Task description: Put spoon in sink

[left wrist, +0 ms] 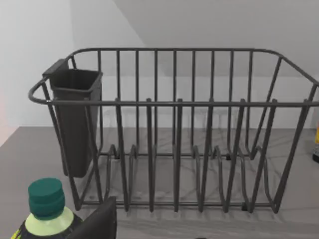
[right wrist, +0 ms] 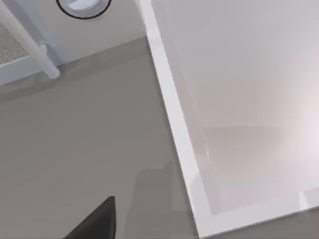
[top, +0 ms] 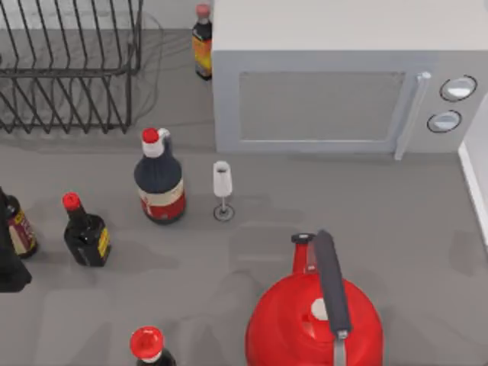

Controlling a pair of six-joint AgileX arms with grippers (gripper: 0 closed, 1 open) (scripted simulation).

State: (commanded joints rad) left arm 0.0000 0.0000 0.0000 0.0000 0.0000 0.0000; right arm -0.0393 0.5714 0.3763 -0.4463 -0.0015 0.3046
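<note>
A red kettle (top: 305, 324) sits near a wine glass (top: 222, 189), microwave (top: 335, 76) and dish rack (top: 69, 69).

A dark, matte, wedge-shaped fingertip of the left gripper (left wrist: 97, 221) juts up at the left wrist view's lower edge, and a similar black fingertip of the right gripper (right wrist: 94, 221) in the right wrist view

The top view looks down at a slant on the grey counter (top: 396, 229), microwave (top: 335, 91) at the far edge. The left wrist view faces the wire dish rack (left wrist: 174, 134) level and close. The right wrist view angles down at the sink rim (right wrist: 174, 124) beside the microwave.
</note>
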